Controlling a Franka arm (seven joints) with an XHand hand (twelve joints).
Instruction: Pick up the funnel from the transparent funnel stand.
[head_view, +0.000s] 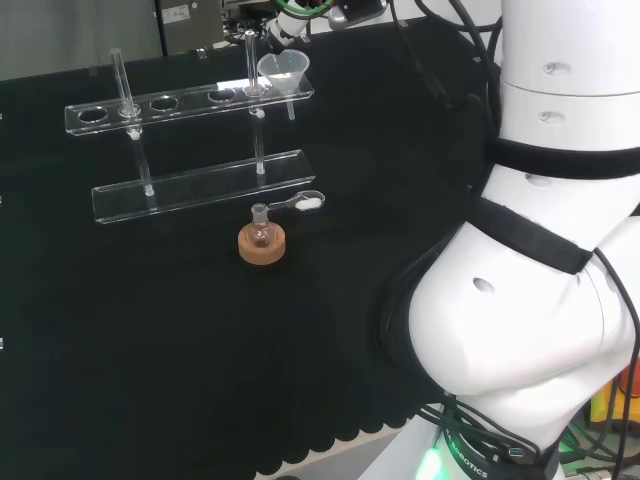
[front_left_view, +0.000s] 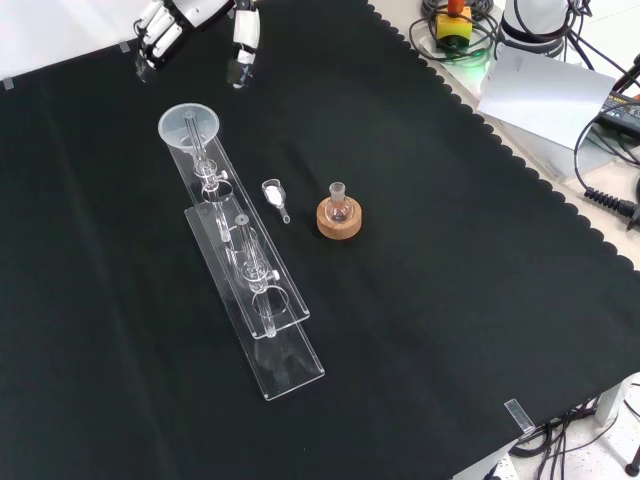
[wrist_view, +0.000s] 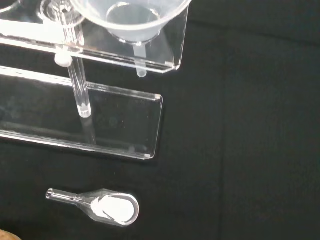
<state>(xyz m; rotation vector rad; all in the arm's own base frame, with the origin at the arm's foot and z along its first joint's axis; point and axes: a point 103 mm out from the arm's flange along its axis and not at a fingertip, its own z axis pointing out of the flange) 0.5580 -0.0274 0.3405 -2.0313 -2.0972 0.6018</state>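
Note:
A clear funnel (head_view: 284, 72) (front_left_view: 188, 127) (wrist_view: 131, 17) sits in the end hole of the transparent funnel stand (head_view: 190, 103) (front_left_view: 250, 275) (wrist_view: 165, 47), its stem hanging through the upper shelf. In the front view the hand (front_left_view: 185, 25) hovers above and beyond the funnel, near the cloth's far edge, with its fingers (front_left_view: 243, 45) straight and spread, touching nothing. In the head view the hand (head_view: 288, 22) is just behind the funnel.
A small round flask on a cork ring (head_view: 262, 243) (front_left_view: 339, 216) stands near the stand's base plate (head_view: 195, 187) (wrist_view: 125, 125). A clear scoop with white powder (head_view: 305, 203) (front_left_view: 273, 195) (wrist_view: 107, 206) lies between them. The arm's white links (head_view: 540, 250) stand at the head view's right.

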